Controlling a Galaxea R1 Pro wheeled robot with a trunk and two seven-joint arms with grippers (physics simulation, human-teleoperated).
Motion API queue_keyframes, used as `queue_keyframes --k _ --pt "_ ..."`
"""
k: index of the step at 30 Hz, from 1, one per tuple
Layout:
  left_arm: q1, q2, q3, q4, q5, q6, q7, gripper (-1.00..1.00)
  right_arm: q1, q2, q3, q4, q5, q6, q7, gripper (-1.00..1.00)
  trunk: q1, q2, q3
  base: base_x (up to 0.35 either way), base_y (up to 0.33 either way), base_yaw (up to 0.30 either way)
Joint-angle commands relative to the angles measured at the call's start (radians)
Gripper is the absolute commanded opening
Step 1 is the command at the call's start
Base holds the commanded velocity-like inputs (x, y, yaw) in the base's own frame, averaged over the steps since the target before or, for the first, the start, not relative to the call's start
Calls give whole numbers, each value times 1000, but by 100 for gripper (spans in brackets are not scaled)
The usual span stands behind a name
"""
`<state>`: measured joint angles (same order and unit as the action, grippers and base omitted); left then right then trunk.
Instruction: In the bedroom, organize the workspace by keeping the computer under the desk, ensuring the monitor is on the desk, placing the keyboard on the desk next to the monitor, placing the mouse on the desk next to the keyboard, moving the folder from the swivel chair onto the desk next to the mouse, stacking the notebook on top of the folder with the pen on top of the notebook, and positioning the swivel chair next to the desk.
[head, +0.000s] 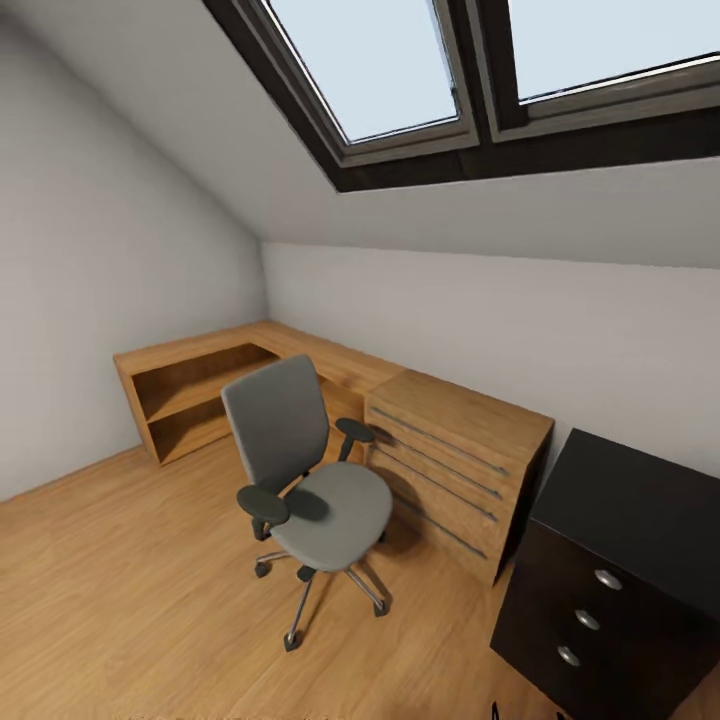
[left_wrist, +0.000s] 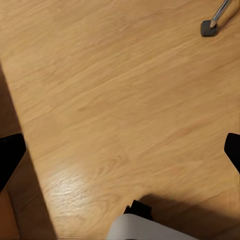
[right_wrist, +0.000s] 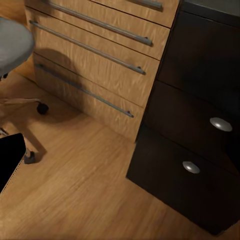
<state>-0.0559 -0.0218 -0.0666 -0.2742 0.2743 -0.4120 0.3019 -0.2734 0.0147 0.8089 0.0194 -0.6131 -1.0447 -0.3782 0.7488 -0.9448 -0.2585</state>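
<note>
Attic bedroom seen from the head camera, under a sloped white ceiling with two dark-framed skylights. Grey swivel chair standing on the wood floor, close in front of the L-shaped wooden desk that wraps the corner. Chair seat bare, with no folder seen on it; backrest turned toward the desk, five-star base on casters beneath. Desk top bare too, with open shelves under its left wing and a bank of wooden drawers with long bar handles at its right end. Just beside those drawers, a black cabinet with round metal knobs.

From the left wrist camera, plank flooring below, one chair caster near a corner, and a white rounded piece of the robot at the edge. Left gripper spread wide, dark fingertips at opposite sides of the picture, nothing between them.

From the right wrist camera, the drawer fronts, the black cabinet beside them and part of the chair's seat and casters. Right gripper: a single dark finger at the edge; whether parted or closed, cannot tell.
</note>
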Motion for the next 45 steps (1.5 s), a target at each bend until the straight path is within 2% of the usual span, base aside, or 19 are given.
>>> queue_keyframes --k 1,11,18,29,35,45 --pt "-1 0 -6 0 8 -4 5 100 -1 1 8 2 -4 -3 -5 100 0 -1 -2 0 0 269" --pt "-1 -1 -10 0 5 -5 5 100 -1 4 9 2 -6 -3 -8 100 0 -1 -8 145 0 247" --pt "-1 -1 -10 0 3 -5 5 100 0 9 10 2 -8 -3 -11 100 0 -1 -7 26 0 108" --pt "-1 -4 -12 1 3 -3 5 100 0 11 9 2 -11 -3 -15 100 0 -1 -1 2 0 247" --pt "-1 -8 -12 -2 7 10 11 100 0 25 9 2 -10 -3 -56 100 0 -1 2 0 0 271" --pt "-1 -8 -10 -3 8 0 8 100 0 27 9 2 -8 -3 -61 100 0 -1 6 0 0 273"
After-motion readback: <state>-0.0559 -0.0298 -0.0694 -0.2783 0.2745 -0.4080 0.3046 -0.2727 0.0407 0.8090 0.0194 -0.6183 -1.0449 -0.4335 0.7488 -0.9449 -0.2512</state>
